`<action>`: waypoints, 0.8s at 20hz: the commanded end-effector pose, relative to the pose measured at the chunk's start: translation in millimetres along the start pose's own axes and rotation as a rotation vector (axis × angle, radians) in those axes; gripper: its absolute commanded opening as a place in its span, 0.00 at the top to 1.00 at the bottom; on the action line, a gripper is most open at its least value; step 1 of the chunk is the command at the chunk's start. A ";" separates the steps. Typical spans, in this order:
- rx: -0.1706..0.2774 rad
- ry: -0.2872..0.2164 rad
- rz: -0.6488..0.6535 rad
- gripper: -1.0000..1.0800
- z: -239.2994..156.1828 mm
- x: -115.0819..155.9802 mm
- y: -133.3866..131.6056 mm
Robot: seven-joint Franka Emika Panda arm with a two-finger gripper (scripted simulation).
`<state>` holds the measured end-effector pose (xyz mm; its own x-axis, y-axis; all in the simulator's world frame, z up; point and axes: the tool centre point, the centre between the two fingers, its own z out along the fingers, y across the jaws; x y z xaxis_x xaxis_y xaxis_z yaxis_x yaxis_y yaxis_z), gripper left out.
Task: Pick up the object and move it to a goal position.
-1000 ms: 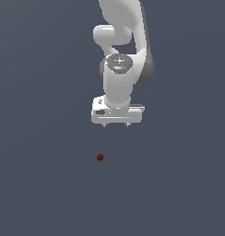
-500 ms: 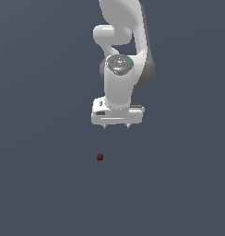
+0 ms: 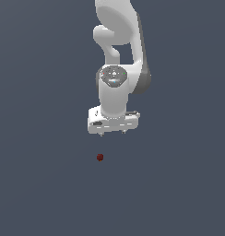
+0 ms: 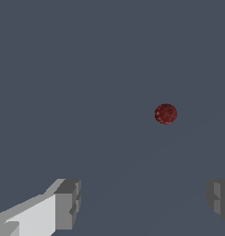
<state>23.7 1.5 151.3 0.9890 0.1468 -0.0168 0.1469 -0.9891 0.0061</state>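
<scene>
The object (image 3: 100, 157) is a tiny dark red blob on the flat grey surface. It lies below my white gripper (image 3: 112, 134) in the exterior view and slightly toward that view's left, apart from it. In the wrist view the object (image 4: 166, 113) looks round and speckled and sits beyond the fingertips (image 4: 68, 203). The jaws stand wide apart and hold nothing. My gripper (image 4: 144, 205) points down at the surface.
The white arm (image 3: 119, 41) rises behind the gripper to the upper edge of the exterior view. A plain dark grey surface (image 3: 40, 184) fills the rest of both views.
The gripper has sunk very slightly in the exterior view. The object has not moved.
</scene>
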 end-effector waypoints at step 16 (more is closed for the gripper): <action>0.002 0.014 -0.323 0.04 68.2 45.9 58.2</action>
<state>73.4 -46.4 87.4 0.9013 0.4331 -0.0059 0.4331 -0.9013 0.0009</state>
